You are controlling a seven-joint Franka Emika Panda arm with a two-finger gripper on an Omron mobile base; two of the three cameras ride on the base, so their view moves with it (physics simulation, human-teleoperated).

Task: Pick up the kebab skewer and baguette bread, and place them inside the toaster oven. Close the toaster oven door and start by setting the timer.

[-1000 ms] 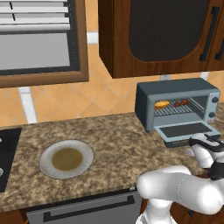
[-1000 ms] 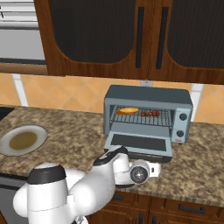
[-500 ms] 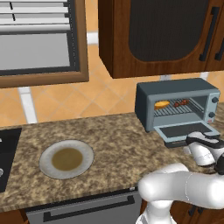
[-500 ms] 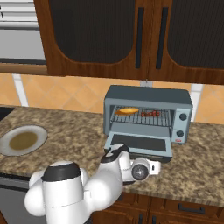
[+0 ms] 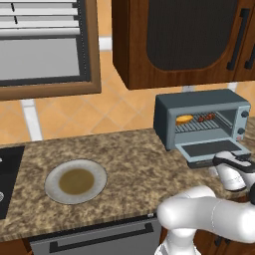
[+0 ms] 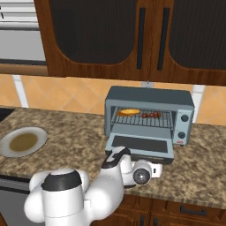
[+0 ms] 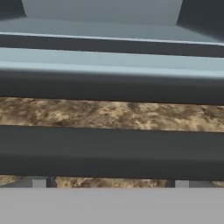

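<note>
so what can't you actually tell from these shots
- Gripper: whether it is open or shut; in the hand view the door's dark bar handle crosses just above the fingertips.
- Kebab skewer: too small in the base views to count chunks.
- Toaster oven knob settings: too small in both base views.

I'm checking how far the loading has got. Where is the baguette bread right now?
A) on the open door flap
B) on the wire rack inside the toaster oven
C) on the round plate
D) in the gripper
B: the baguette bread lies on the rack inside the toaster oven, left of the kebab skewer.
</note>
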